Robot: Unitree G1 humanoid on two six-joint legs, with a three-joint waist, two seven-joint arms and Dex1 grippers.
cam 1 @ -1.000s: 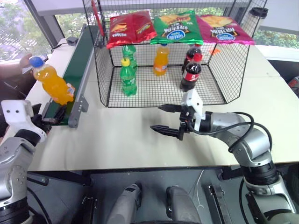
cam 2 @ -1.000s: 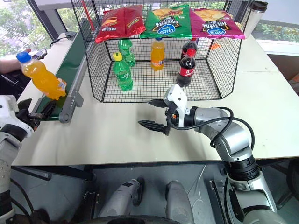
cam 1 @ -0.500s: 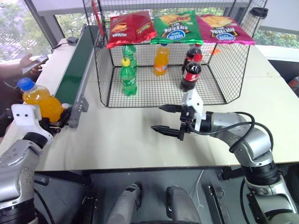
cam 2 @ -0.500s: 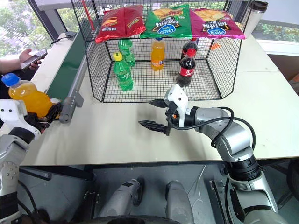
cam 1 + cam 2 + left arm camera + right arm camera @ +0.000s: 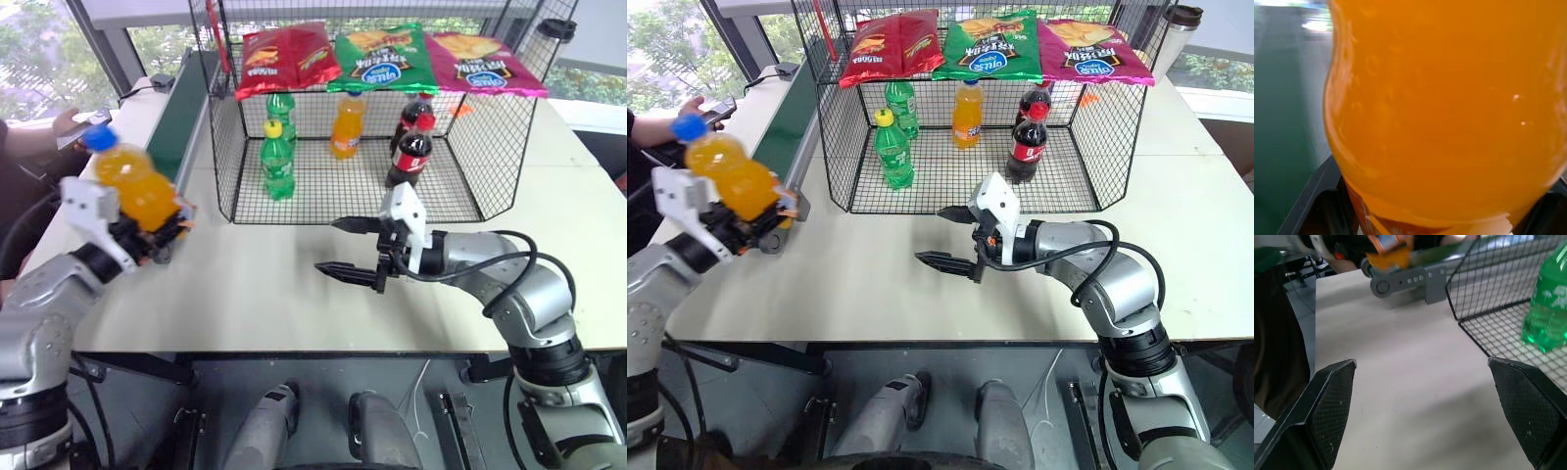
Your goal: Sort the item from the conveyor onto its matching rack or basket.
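Counter [image 5: 294, 304]: pale top, carries everything. Black wire-mesh cage [image 5: 460, 186] stands beyond the right tool; three crisp bags lie on its roof, red [image 5: 287, 57], green [image 5: 383, 56], magenta [image 5: 487, 63]. Conveyor [image 5: 182, 122], dark green belt with grey rails, runs away from the left tool along the cage's left wall; its near end roller sits just behind that tool.

Inside the cage: two green bottles [image 5: 277, 160] on the left, one behind the other; blue-capped orange bottle [image 5: 344, 125] mid-back; two cola bottles [image 5: 409, 157] on the right, nearest the right tool's line.

Left tool [image 5: 152, 238]: clamped on the lower body of the orange soda bottle [image 5: 137, 184], blue cap up and tilted away to the left, held above the counter edge in front of the conveyor end, well left of the cage. In the left wrist view the bottle [image 5: 1449, 107] sits between the black fingers.

Right tool [image 5: 345, 247]: jaws spread wide, nothing between them, pointing left over bare counter in front of the cage opening. Right wrist view shows its fingers [image 5: 1327, 406] wide apart.

A person's hand [image 5: 707, 108] holds a phone far left, beyond the left tool.
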